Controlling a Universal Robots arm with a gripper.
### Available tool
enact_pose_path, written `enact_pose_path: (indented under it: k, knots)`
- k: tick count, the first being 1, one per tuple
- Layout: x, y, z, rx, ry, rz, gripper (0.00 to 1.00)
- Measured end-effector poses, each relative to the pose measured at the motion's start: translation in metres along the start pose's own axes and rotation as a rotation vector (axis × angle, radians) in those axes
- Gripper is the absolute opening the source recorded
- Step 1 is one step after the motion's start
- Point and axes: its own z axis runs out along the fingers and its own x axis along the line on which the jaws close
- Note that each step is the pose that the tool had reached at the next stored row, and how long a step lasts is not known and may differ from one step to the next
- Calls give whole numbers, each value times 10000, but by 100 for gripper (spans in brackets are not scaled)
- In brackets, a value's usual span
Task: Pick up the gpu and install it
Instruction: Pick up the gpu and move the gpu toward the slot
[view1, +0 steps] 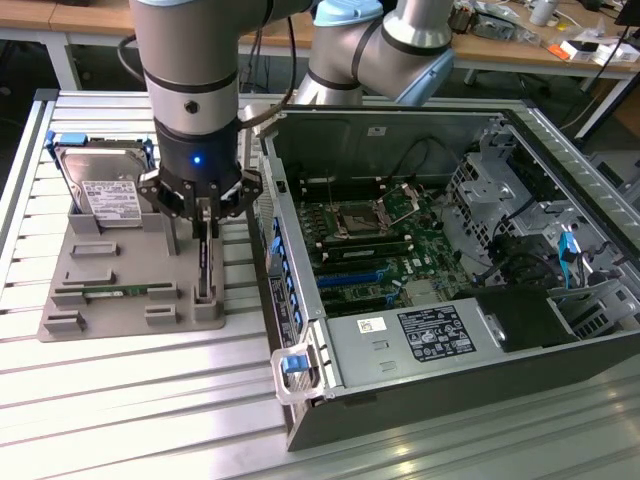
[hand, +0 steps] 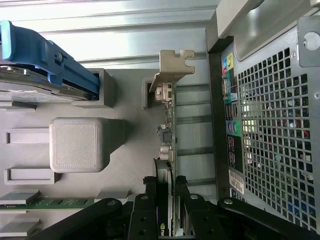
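The slim dark gpu card (view1: 205, 262), stood on edge in the grey plastic holder (view1: 120, 300) left of centre in the exterior view, is clamped by the black gripper (view1: 205, 222) along its stiff upper edge (light but fragile, so best held clear of components).

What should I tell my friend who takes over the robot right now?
Gripper: lowered over the gpu and closed on its two faces.
Gpu: standing on edge in its slot in the grey holder, next to the open computer case. It is not lifted yet.
Done: the reach and the grip.
Left: lifting the card out and installing it in the case.
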Motion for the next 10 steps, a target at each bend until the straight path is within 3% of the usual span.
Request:
enact_pose_path:
  k: [10]
  knots:
    - [-5, 9, -193, -1, 0, 0, 26]
